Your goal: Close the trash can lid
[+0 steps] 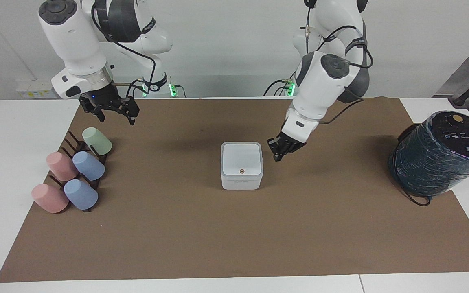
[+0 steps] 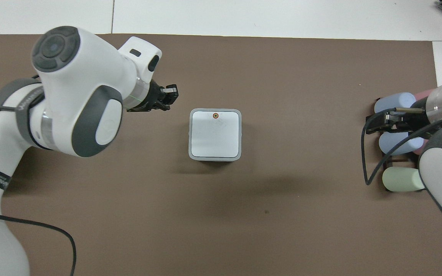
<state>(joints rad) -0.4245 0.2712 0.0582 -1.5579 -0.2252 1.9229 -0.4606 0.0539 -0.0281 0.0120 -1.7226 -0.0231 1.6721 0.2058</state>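
The white square trash can [image 1: 240, 182] stands mid-table on the brown mat. Its lid [image 1: 242, 158] lies flat and closed on it, with the orange dot on the edge farther from the robots; it also shows in the overhead view [image 2: 215, 134]. My left gripper [image 1: 277, 156] is shut and empty. It hangs low over the mat beside the can, toward the left arm's end of the table, clear of it; the overhead view shows it too [image 2: 168, 98]. My right gripper [image 1: 114, 115] is open and waits above the cup rack.
A rack of pastel cups [image 1: 73, 171] lies at the right arm's end of the mat. A large dark wrapped cylinder [image 1: 442, 152] with a black cable stands at the left arm's end. The brown mat [image 1: 234, 236] covers most of the table.
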